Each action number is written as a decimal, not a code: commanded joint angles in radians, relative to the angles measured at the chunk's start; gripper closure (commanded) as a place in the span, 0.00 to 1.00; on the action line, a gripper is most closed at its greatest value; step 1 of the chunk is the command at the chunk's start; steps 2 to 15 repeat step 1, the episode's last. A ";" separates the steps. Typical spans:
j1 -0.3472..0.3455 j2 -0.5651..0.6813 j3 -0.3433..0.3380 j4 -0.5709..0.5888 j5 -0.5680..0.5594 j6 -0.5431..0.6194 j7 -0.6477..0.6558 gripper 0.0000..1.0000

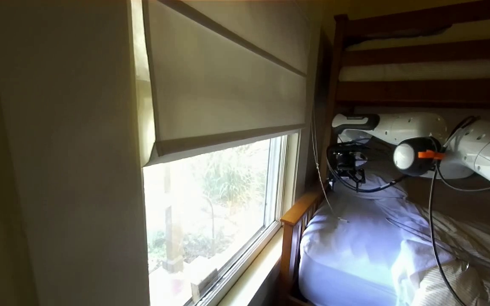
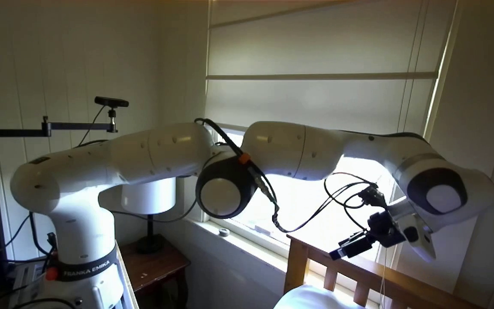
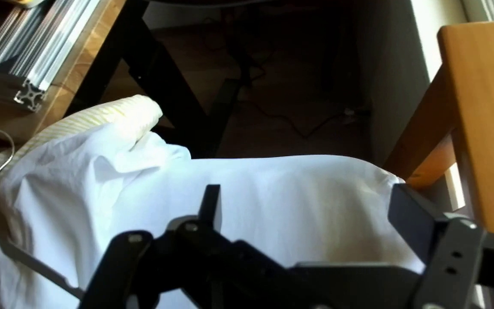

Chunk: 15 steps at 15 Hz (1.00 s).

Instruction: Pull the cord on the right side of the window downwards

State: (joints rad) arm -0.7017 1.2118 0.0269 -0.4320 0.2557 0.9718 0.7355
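The window [image 1: 236,182] has a beige shade lowered over its upper part; it also shows behind the arm in an exterior view [image 2: 307,103]. The thin pale cord [image 1: 315,148] hangs at the window's right side, its end lying on the bed. In an exterior view its two strands [image 2: 410,77] pass behind the arm and reappear below the wrist. My gripper [image 1: 346,182] is beside the cord in the picture, apart from it. It points down over the bed in an exterior view [image 2: 337,254]. In the wrist view the gripper [image 3: 305,193] is open and empty; the cord is out of view there.
A wooden bed rail [image 1: 302,208] stands by the window, close to the gripper; it shows at right in the wrist view [image 3: 483,120]. A white-sheeted bed [image 1: 351,255] lies below. Dark bunk-bed boards [image 1: 423,91] are behind the arm. A lamp [image 2: 148,197] stands near the base.
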 commanded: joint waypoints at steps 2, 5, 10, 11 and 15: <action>0.031 -0.031 -0.036 -0.035 -0.011 0.013 -0.036 0.00; 0.031 -0.031 -0.036 -0.035 -0.011 0.013 -0.036 0.00; 0.031 -0.031 -0.036 -0.035 -0.011 0.013 -0.036 0.00; 0.031 -0.031 -0.036 -0.035 -0.011 0.013 -0.036 0.00; 0.031 -0.031 -0.036 -0.035 -0.011 0.013 -0.036 0.00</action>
